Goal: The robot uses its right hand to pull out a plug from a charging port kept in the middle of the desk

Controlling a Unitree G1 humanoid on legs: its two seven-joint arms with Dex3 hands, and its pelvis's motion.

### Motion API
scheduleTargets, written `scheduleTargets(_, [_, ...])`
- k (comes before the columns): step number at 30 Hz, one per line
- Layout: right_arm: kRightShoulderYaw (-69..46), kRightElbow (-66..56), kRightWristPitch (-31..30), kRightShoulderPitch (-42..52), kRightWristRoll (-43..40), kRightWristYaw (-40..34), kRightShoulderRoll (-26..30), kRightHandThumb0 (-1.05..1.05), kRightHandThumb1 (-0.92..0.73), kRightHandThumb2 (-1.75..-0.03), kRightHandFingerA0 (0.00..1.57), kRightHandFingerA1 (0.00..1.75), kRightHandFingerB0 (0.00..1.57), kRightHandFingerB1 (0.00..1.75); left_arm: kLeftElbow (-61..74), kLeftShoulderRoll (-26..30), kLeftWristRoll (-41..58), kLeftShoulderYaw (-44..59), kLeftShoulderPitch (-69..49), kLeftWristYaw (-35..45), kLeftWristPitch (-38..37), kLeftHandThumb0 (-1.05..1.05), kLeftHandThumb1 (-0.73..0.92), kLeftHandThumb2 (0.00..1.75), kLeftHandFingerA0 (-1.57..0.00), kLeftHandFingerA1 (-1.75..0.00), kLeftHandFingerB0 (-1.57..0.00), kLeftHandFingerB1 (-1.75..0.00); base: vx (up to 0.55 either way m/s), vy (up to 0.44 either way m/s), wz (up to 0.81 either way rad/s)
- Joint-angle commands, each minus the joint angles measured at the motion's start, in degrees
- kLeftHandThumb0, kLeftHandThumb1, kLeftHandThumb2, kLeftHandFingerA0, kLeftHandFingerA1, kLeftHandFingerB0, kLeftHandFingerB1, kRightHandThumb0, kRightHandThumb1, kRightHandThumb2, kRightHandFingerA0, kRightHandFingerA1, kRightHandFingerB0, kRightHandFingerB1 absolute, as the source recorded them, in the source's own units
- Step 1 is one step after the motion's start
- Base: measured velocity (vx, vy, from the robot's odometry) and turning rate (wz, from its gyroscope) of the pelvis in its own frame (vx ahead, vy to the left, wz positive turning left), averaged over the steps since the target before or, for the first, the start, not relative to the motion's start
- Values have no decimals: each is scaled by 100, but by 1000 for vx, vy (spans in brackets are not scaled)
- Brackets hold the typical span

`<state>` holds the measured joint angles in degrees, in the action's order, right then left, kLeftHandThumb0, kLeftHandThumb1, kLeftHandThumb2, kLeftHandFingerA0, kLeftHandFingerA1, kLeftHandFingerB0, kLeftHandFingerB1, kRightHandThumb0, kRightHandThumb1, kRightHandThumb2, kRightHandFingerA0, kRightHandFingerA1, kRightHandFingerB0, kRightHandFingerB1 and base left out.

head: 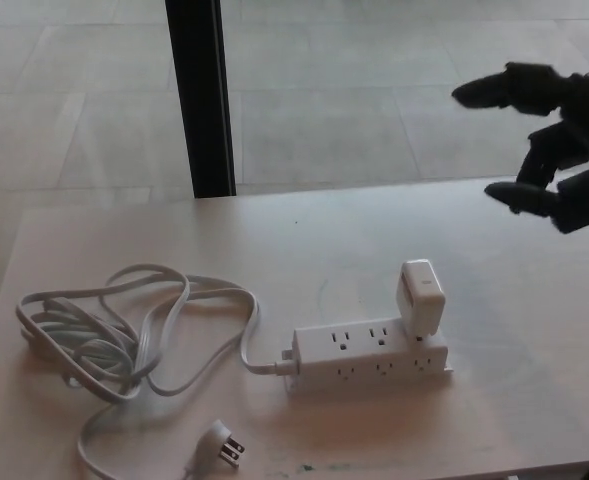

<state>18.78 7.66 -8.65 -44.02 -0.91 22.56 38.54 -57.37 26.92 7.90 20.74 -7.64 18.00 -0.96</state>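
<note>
My right robot hand point(554, 150) is raised at the upper right of the view, over the far edge of the tabletop point(534, 330), fingers spread and holding nothing. My left robot hand does not show.

Task status: barely begun. The plug point(419, 297), a white block-shaped charger, sits fully seated in the rightmost top socket of the power strip point(369, 355), leaning slightly. The strip lies flat near the middle of the tabletop. My robot hand is well apart from the plug, up and to its right. Left to do, in my judgement: descend, close on the plug body, pull it free.

Surroundings: the strip's own cord point(124, 330) runs off its left end into a loose coil on the left side of the tabletop, ending in a bare pronged cord plug point(221, 443) near the front edge. A dark post point(200, 95) stands beyond the far edge, clear of my path.

Obstructions: none between hand and plug. Concern noted: the strip is not fastened as far as I can see and may lift with the plug when pulled
</note>
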Motion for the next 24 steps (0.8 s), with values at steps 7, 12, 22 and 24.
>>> scheduleTargets(7, [1114, 451, 265, -368, 1699, 502, 29, -93, -55, -92, 84, 132, 15, 43, 420, 222, -31, -80, -174, 24, 109, -65, 74, 107, -29, -64, -14, -54, 0, 0, 0])
scheduleTargets(12, [1327, 621, 420, -549, 2002, 515, 5, -92, -70, -63, 77, 137, 19, 34, 147, 265, -66, -101, -43, -3, 48, -65, 73, 106, -29, -62, -16, -52, 0, 0, 0])
scheduleTargets(22, [1610, 974, 381, -760, 2547, 394, -226, -96, -55, -91, 90, 145, 12, 42, 407, 236, -113, -196, -166, -47, 106, -66, 73, 106, -29, -62, -16, -52, 0, 0, 0])
scheduleTargets(24, [1599, 1036, 400, -803, 2658, 340, -301, -93, -67, -66, 79, 162, 15, 36, 500, 227, -69, -187, -200, -10, 171, -66, 73, 106, -28, -61, -15, -52, 0, 0, 0])
